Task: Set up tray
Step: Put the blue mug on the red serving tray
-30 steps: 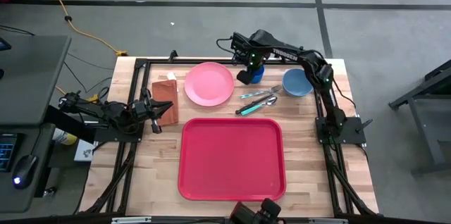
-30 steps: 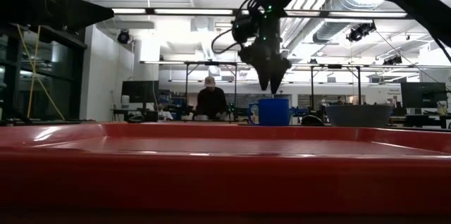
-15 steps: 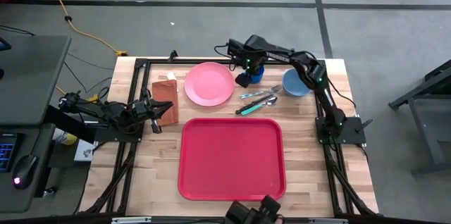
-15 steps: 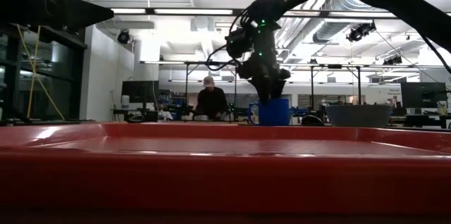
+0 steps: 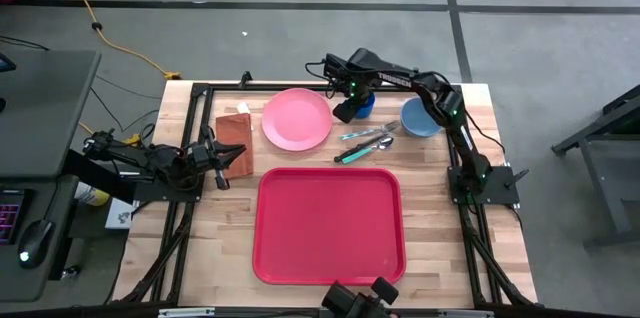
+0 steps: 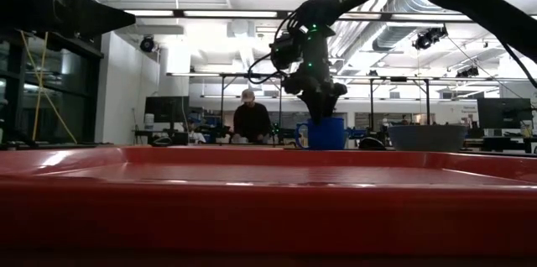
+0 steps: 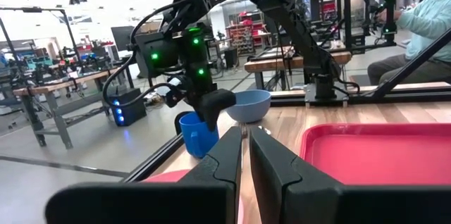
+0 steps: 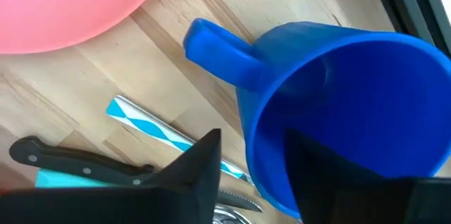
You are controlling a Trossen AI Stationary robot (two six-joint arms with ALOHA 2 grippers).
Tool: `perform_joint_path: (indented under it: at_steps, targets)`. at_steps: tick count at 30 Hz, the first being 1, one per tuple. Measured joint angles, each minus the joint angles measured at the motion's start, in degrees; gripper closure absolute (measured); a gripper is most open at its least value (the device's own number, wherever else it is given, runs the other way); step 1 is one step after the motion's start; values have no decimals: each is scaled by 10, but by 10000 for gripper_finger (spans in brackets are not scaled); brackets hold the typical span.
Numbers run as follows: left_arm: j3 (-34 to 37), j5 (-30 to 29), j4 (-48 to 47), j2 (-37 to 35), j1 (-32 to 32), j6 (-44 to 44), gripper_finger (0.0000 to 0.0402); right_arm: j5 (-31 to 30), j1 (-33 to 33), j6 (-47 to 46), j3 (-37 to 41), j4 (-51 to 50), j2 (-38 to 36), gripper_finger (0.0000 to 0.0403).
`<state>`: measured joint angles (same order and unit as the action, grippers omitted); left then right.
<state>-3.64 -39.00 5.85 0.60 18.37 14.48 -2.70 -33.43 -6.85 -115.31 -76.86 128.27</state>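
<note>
High view, big red plastic tray (image 5: pixel 330 224) flat on the wooden table (image 5: pixel 430 213) near the front edge, right gripper (image 5: pixel 349 108) closing on the blue plastic mug's (image 5: pixel 364 104) rim, one finger inside, left gripper (image 5: pixel 222 158) clenched, holding nothing, by the brown napkin (image 5: pixel 237 148).

past the left gripper (image 7: pixel 246 155), whose two dark fingers stand nearly together with a thin gap, the right arm (image 7: pixel 282 20) reaches down to a blue cup (image 7: pixel 198 134). its gripper (image 7: pixel 211 111) sits at the cup's rim. a blue bowl (image 7: pixel 246 104) stands just behind. the red tray (image 7: pixel 380 153) lies beside. a person (image 7: pixel 423 20) sits beyond.
</note>
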Motion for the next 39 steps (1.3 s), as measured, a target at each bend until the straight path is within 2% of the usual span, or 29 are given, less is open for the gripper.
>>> perform_joint_path:
  at_steps: [13,29,39]
  targets:
    - [0,-1,0,0,0,0,341,-2,0,10,0,-6,0,398]
    - [0,-4,1,0,0,0,341,9,3,0,-9,-71,0,402]
    - [0,-4,1,0,0,-23,341,12,36,-42,-134,-132,-4,403]
